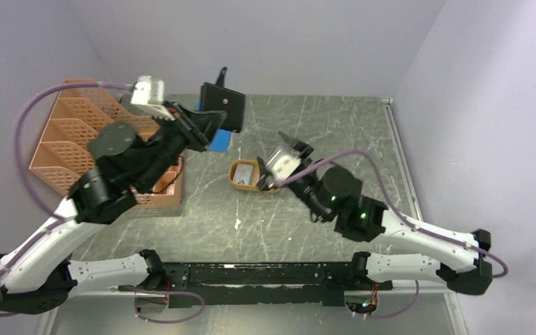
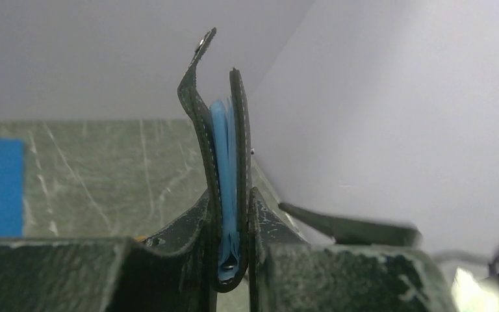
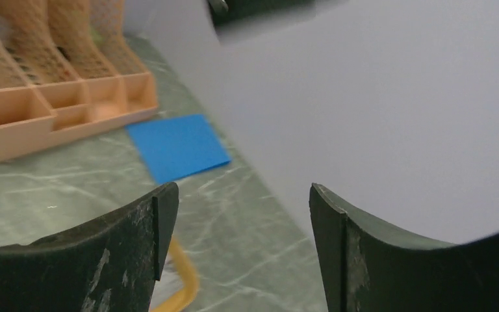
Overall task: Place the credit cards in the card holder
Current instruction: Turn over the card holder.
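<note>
The black card holder [image 1: 224, 105] is held up off the table near the back wall, with my left gripper [image 1: 206, 127] shut on its lower edge. The left wrist view shows the card holder [image 2: 224, 143] standing upright between my left gripper [image 2: 234, 203] fingers, with blue plastic pockets between its black covers. A pale grey credit card [image 1: 246, 171] lies in the orange oval dish [image 1: 237, 183]. My right gripper [image 1: 264, 176] hovers at the dish's right side. In the right wrist view the right gripper [image 3: 240, 214] is open with nothing between its fingers, above the dish rim [image 3: 185, 286].
An orange mesh desk organiser [image 1: 77, 139] stands at the left, also in the right wrist view [image 3: 58, 97]. A blue flat sheet [image 1: 220, 143] lies on the table under the raised holder, and the blue sheet [image 3: 179, 146] shows ahead of the right fingers. Walls close in on three sides.
</note>
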